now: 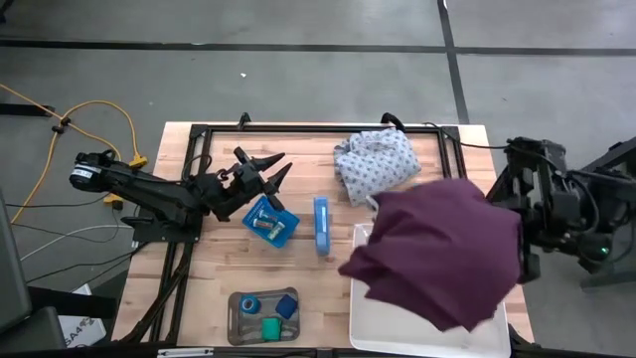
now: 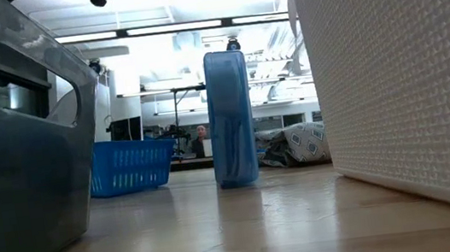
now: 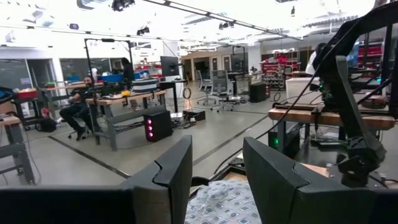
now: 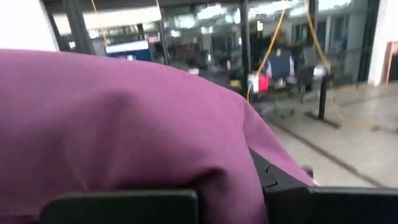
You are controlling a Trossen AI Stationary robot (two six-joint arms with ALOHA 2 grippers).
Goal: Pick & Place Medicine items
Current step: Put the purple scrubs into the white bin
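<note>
Hovering just beside the blue basket (image 1: 269, 222), the left jaws (image 1: 266, 169) stand parted and empty, nearer than the right jaws (image 1: 502, 234), clenched on purple cloth (image 1: 437, 249); medicine items (image 1: 270, 310) lie in the grey tray (image 1: 235, 328) below the basket.

On the tabletop (image 1: 209, 288), a basket (image 1: 270, 222) sits beside an upright box (image 1: 321, 225) at three o'clock; a tray (image 1: 262, 316) at six; a draped bin (image 1: 397, 323) at four.

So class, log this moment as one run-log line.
left gripper: open, above blue basket | right gripper: shut on purple cloth, over white bin | grey tray: untouched
</note>
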